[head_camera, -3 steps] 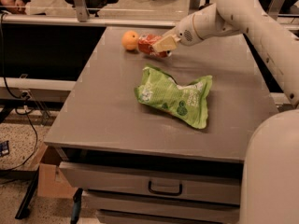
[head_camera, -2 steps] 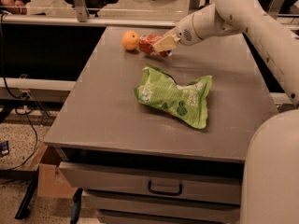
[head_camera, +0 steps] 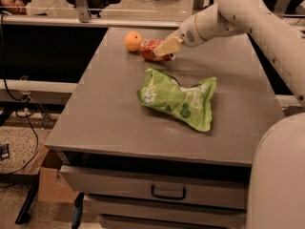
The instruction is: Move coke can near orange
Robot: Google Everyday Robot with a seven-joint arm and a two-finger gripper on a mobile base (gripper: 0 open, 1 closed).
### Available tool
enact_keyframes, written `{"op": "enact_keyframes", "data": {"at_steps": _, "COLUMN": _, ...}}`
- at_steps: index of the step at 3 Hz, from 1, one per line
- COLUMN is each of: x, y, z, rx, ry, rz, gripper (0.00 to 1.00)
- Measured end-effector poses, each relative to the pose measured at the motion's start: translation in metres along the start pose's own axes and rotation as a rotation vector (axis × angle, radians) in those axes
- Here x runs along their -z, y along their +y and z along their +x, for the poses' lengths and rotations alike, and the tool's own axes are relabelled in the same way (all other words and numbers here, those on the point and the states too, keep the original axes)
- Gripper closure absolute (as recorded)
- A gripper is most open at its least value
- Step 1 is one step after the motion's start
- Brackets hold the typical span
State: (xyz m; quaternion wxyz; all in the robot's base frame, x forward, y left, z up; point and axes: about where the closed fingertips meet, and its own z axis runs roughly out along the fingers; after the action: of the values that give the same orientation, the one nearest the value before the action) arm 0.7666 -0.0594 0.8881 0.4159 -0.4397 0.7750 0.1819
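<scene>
Barely moved, the tool [head_camera: 165, 47] releases the coke can [head_camera: 149, 50] beside the orange [head_camera: 133, 41].

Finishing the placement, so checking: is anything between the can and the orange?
Nothing visible. The can, at the gripper, lies right beside the orange at the far end of the table, with nothing between them. The bag lies nearer the camera, off that line.

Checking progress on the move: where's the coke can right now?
In the camera view, the coke can lies at the far end of the table, just right of the orange, with the hand at its right side.
</scene>
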Motion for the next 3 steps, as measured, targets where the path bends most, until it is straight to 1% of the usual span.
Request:
{"op": "enact_keyframes", "data": {"at_steps": 1, "x": 0.003, "y": 0.002, "z": 0.0, "rx": -0.003, "ry": 0.005, "rz": 0.007, "gripper": 0.0}}
{"op": "enact_keyframes", "data": {"at_steps": 2, "x": 0.028, "y": -0.012, "z": 0.009, "rx": -0.038, "ry": -0.009, "rz": 0.061, "gripper": 0.0}}
{"op": "enact_keyframes", "data": {"at_steps": 3, "x": 0.072, "y": -0.048, "z": 0.032, "rx": -0.076, "ry": -0.066, "rz": 0.158, "gripper": 0.0}}
